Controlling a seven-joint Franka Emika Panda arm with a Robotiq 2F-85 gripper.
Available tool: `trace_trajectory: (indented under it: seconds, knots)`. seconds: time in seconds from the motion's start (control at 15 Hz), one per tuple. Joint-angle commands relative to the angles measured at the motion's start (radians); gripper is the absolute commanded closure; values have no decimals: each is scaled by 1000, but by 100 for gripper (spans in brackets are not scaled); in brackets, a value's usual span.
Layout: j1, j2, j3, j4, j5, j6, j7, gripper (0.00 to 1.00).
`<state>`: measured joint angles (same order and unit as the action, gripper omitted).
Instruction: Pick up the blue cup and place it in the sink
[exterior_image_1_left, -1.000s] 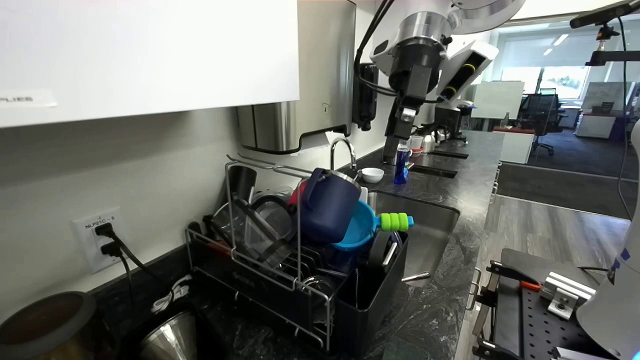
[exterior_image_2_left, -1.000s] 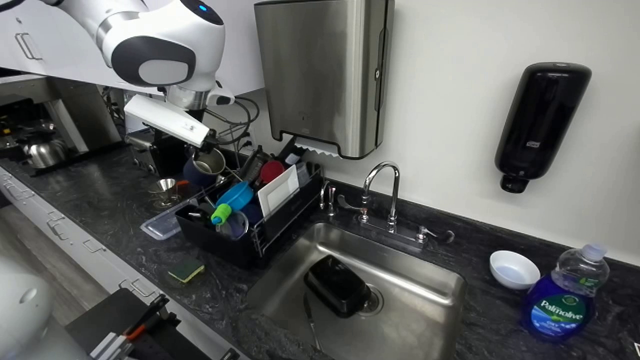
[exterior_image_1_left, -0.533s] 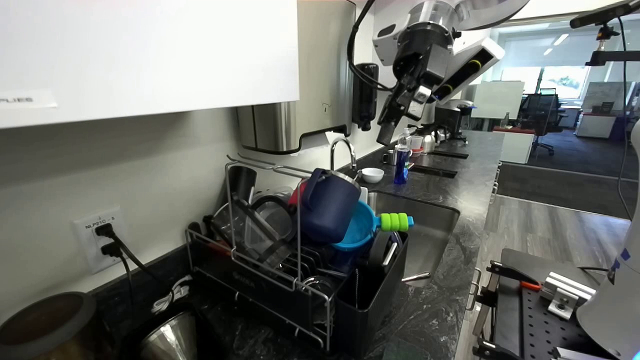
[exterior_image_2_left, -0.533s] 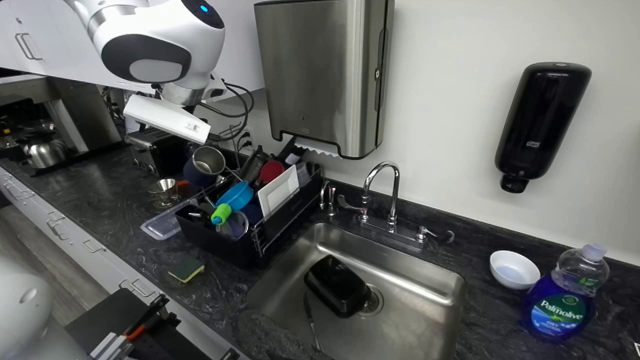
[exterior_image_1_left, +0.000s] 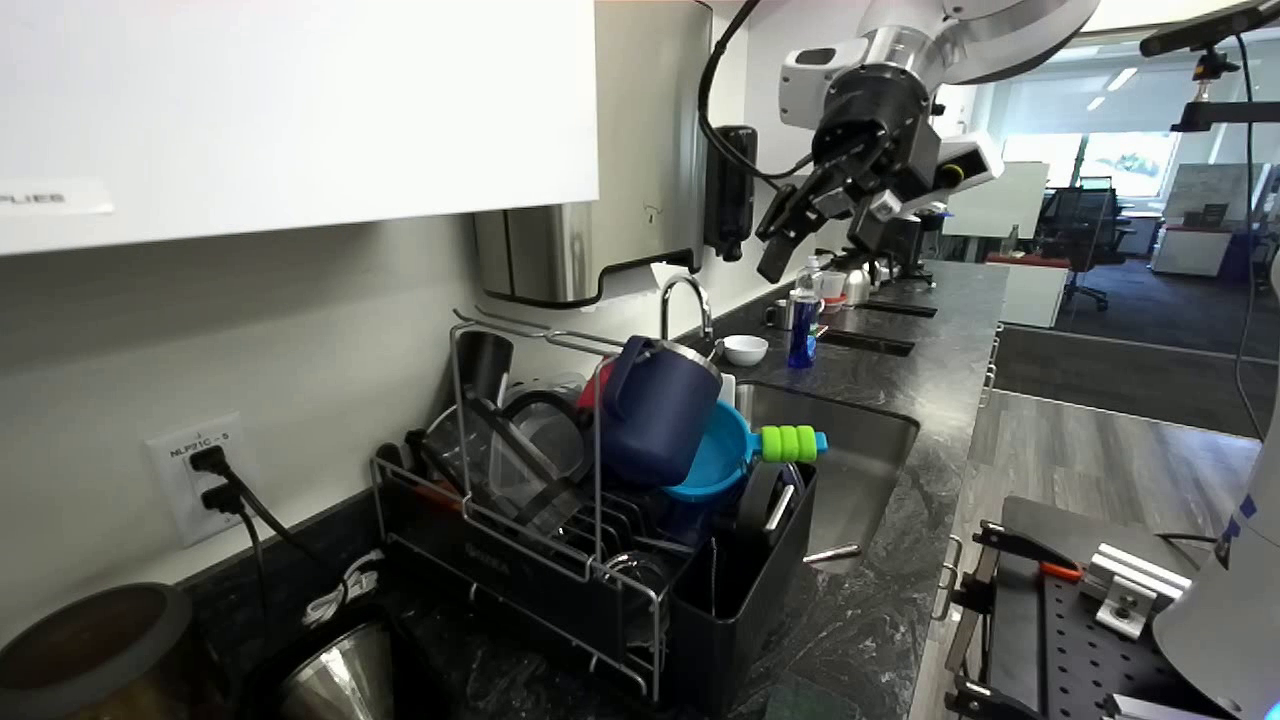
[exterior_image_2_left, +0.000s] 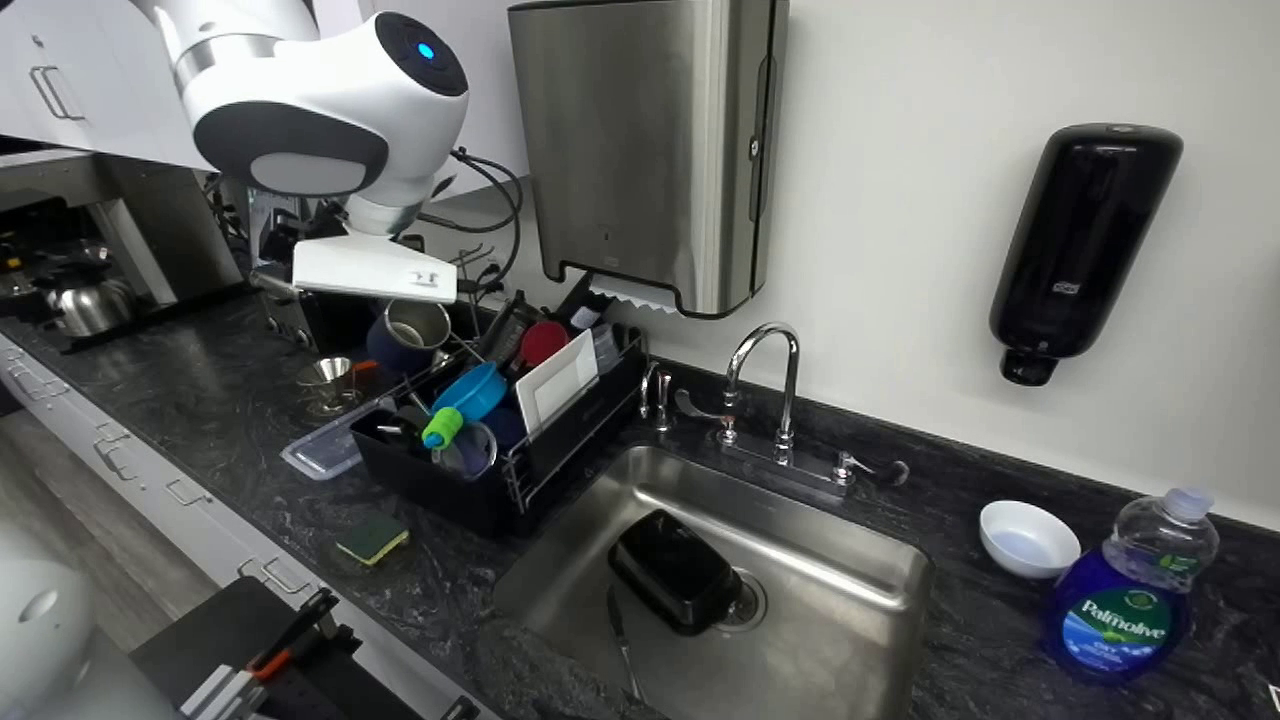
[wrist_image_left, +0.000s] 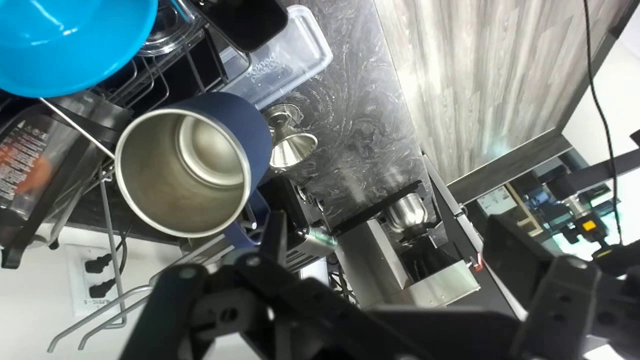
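The blue cup (exterior_image_2_left: 508, 427) sits in the dish rack, partly covered by a cyan bowl (exterior_image_2_left: 472, 392) with a green grip. Also in the rack, a navy mug (exterior_image_1_left: 655, 425) with a handle leans on its side; its steel inside faces me in the wrist view (wrist_image_left: 185, 175). Empty black jaws stand wide apart in the wrist view: my gripper (wrist_image_left: 395, 245) is open, and the mug lies left of it. An exterior view has the gripper (exterior_image_1_left: 822, 245) in the air, above rack height and apart from the dishes. The sink (exterior_image_2_left: 810, 640) is beside the rack.
In the sink lie a black container (exterior_image_2_left: 675, 570) and a knife (exterior_image_2_left: 622, 640). A faucet (exterior_image_2_left: 790, 390) rises behind it. A paper towel dispenser (exterior_image_2_left: 645, 150) and a white cupboard (exterior_image_1_left: 300, 110) overhang the rack (exterior_image_1_left: 560, 560). A red cup (exterior_image_2_left: 545, 343) stands among the dishes.
My gripper has tilted and turned in the air, barely shifting in both exterior views, and both fingers now show apart. The dishes and the sink's contents have stayed put.
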<state>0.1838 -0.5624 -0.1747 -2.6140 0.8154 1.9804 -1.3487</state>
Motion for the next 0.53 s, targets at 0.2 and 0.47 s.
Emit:
trace_trajectory:
  seconds: [0.2, 0.47]
  knots:
    - [-56, -60, 20, -102, 40, 45, -277, 0]
    - [-57, -74, 34, -159, 89, 128, -406, 0]
